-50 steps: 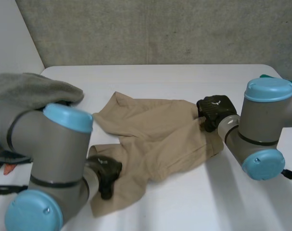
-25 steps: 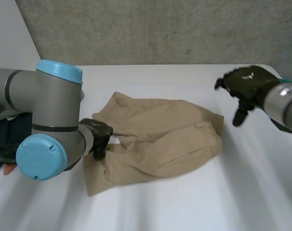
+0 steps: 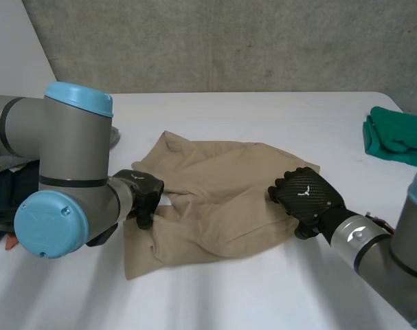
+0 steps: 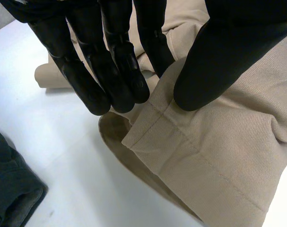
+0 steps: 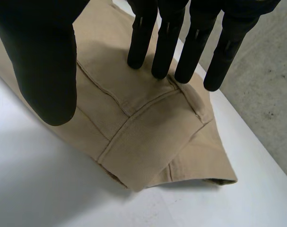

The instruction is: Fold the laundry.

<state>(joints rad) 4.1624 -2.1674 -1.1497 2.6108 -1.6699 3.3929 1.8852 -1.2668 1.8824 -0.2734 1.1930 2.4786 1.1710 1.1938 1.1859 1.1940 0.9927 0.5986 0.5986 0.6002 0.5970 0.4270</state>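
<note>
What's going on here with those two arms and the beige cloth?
A two-armed robot is folding laundry on a white table. A crumpled beige cotton garment, probably shorts, lies in the middle. The left hand pinches a stitched hem at the garment's left edge between its thumb and fingers. The right hand has straight fingers on the garment's right corner, without gripping it. A green cloth lies at the table's right edge.

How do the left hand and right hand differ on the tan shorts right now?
The left hand pinches a hem of the tan shorts between thumb and fingers; the right hand is open, fingers straight, thumb apart. The left hand is at one side edge, the right hand at the opposite corner. Both work the same shorts.
</note>
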